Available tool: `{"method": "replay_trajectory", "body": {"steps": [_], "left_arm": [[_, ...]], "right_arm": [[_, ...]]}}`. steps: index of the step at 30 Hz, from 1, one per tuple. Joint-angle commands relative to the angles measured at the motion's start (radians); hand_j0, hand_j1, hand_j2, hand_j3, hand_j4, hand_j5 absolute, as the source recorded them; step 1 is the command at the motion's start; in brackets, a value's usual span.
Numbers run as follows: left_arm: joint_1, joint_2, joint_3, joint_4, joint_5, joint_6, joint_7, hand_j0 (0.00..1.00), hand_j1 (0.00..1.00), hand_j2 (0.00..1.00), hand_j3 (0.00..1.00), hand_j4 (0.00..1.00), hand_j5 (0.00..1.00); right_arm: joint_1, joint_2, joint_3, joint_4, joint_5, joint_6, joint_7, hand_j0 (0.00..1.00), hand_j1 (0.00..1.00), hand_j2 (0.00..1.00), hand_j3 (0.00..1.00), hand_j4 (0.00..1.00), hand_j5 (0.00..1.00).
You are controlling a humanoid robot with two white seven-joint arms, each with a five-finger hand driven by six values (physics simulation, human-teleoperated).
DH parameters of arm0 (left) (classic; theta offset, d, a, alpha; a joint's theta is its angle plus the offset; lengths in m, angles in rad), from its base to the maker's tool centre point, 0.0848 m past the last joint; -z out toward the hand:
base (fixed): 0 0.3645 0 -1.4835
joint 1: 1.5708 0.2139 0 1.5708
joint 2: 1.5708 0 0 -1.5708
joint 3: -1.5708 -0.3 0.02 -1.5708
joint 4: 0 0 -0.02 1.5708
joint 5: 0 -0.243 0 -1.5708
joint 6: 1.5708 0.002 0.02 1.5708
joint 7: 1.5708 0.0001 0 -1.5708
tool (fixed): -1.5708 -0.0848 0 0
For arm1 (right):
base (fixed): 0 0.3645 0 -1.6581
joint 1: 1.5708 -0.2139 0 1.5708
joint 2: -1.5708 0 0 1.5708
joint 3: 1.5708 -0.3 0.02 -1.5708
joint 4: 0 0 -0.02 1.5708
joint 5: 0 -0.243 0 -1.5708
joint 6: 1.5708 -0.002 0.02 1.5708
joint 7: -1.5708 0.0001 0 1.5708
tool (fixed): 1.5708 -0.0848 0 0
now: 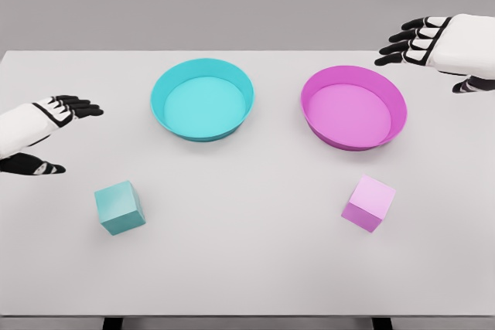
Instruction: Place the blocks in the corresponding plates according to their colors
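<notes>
Two plates sit on the white counter [247,268], and nothing is in them yet. The teal plate [203,99] is at 11 o'clock and the pink plate [353,107] at 2 o'clock. The right hand [437,45] floats at 2 o'clock and the left hand [42,130] at 9 o'clock; both have fingers spread and hold nothing. The teal block [120,207] lies at 8 o'clock, the pink block [369,202] at 4 o'clock. I think a hand could bump a block and push it away, because both blocks sit turned a little. A block could also hit a plate's rim and bounce out.
</notes>
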Motion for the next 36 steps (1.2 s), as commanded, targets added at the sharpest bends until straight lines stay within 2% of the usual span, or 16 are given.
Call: {"method": "replay_trajectory", "body": {"steps": [1,5,7,9,12,13,15,17,18,23,24,26,28,30,32,36], "left_arm": [[0.000,-0.015,0.001,-0.016,0.004,0.001,0.001,1.00,1.00,1.00,1.00,1.00,1.00],[-0.003,-0.014,-0.001,-0.026,0.002,0.001,0.000,1.00,1.00,1.00,1.00,1.00,1.00],[-0.020,0.032,0.013,-0.088,-0.010,0.001,-0.039,1.00,1.00,1.00,1.00,1.00,1.00],[-0.051,0.057,0.007,-0.094,-0.010,0.001,-0.065,1.00,1.00,1.00,1.00,1.00,1.00],[-0.074,0.109,0.002,-0.128,-0.010,0.001,-0.103,1.00,1.00,1.00,1.00,1.00,1.00],[-0.083,0.144,0.002,-0.132,-0.009,0.001,-0.153,1.00,1.00,1.00,1.00,1.00,1.00],[-0.120,0.146,0.001,-0.137,-0.001,0.001,-0.238,1.00,1.00,1.00,1.00,1.00,1.00],[-0.121,0.146,-0.004,-0.137,0.002,0.001,-0.333,1.00,1.00,1.00,1.00,1.00,1.00],[-0.121,0.146,-0.016,-0.137,0.002,0.001,-0.353,1.00,1.00,1.00,1.00,1.00,1.00],[-0.133,0.120,-0.117,-0.137,0.004,0.001,-0.353,1.00,1.00,1.00,1.00,1.00,1.00],[-0.155,0.120,-0.139,-0.137,0.010,0.001,-0.353,1.00,1.00,1.00,1.00,1.00,1.00],[-0.242,0.120,-0.224,-0.135,0.037,0.001,-0.353,1.00,1.00,1.00,1.00,1.00,1.00],[-0.370,0.126,-0.356,-0.135,0.100,0.001,-0.353,1.00,1.00,1.00,1.00,1.00,1.00],[-0.434,0.132,-0.439,-0.135,0.143,0.001,-0.353,1.00,1.00,1.00,1.00,1.00,1.00],[-0.456,0.161,-0.484,-0.135,0.192,0.001,-0.353,1.00,1.00,1.00,1.00,1.00,1.00],[-0.468,0.239,-0.492,-0.137,0.246,0.001,-0.353,1.00,1.00,1.00,1.00,1.00,1.00]], "right_arm": [[0.000,0.000,-0.002,0.000,-0.004,0.003,0.000,1.00,1.00,1.00,1.00,1.00,1.00],[-0.017,-0.009,0.027,0.003,-0.013,0.003,0.000,1.00,1.00,1.00,1.00,1.00,1.00],[-0.061,-0.013,0.102,0.003,-0.010,0.003,0.000,1.00,1.00,1.00,1.00,1.00,1.00],[-0.069,-0.016,0.194,-0.003,-0.007,0.003,0.000,1.00,1.00,1.00,1.00,1.00,1.00],[-0.071,-0.022,0.243,-0.032,-0.005,0.003,0.000,1.00,1.00,1.00,1.00,1.00,1.00],[-0.069,-0.031,0.260,-0.032,-0.005,0.003,0.000,1.00,1.00,1.00,1.00,1.00,1.00],[-0.071,-0.032,0.276,-0.032,-0.005,0.003,0.000,1.00,1.00,1.00,1.00,1.00,1.00],[-0.071,-0.032,0.297,-0.032,-0.005,0.003,0.000,1.00,1.00,1.00,1.00,1.00,1.00],[-0.071,-0.032,0.297,-0.032,-0.005,0.003,0.000,1.00,1.00,1.00,1.00,1.00,1.00],[-0.071,-0.026,0.355,-0.032,-0.005,0.003,0.000,1.00,1.00,1.00,1.00,1.00,1.00],[-0.071,-0.025,0.365,-0.032,-0.005,0.003,0.000,1.00,1.00,1.00,1.00,1.00,1.00],[-0.071,-0.025,0.391,-0.032,-0.005,0.003,0.000,1.00,1.00,1.00,1.00,1.00,1.00],[-0.071,-0.022,0.400,-0.032,-0.005,0.003,0.000,1.00,1.00,1.00,1.00,1.00,1.00],[-0.071,-0.013,0.429,-0.032,-0.004,0.003,0.000,1.00,1.00,1.00,1.00,1.00,1.00],[-0.071,-0.003,0.449,-0.032,-0.004,0.003,0.000,1.00,1.00,1.00,1.00,1.00,1.00],[-0.071,-0.002,0.475,-0.032,-0.004,0.003,0.000,1.00,1.00,1.00,1.00,1.00,1.00]]}}
